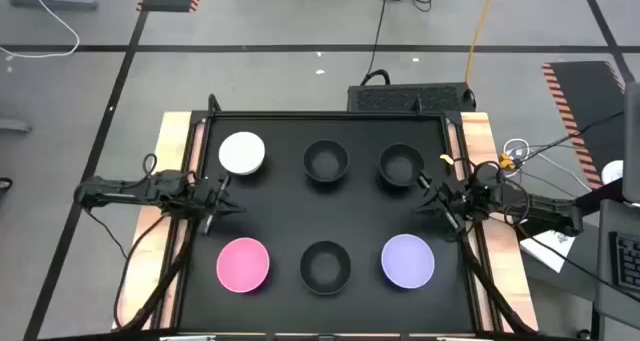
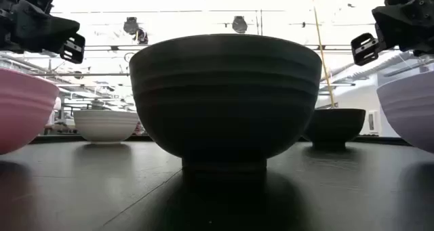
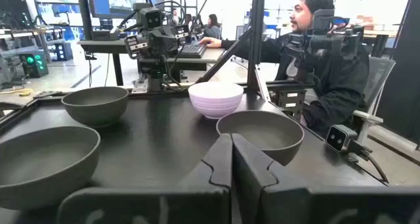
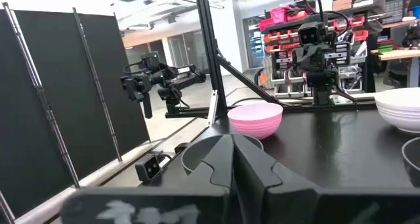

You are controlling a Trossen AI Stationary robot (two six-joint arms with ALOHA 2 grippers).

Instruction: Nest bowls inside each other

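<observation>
On black table (image 1: 285,216), six separate empty bowls (image 1: 326,162).

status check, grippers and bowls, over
Left gripper shut, empty, at the table's left edge. Right gripper shut, empty, at the right edge. Six bowls all separate, none nested. Nothing in the way.
</observation>
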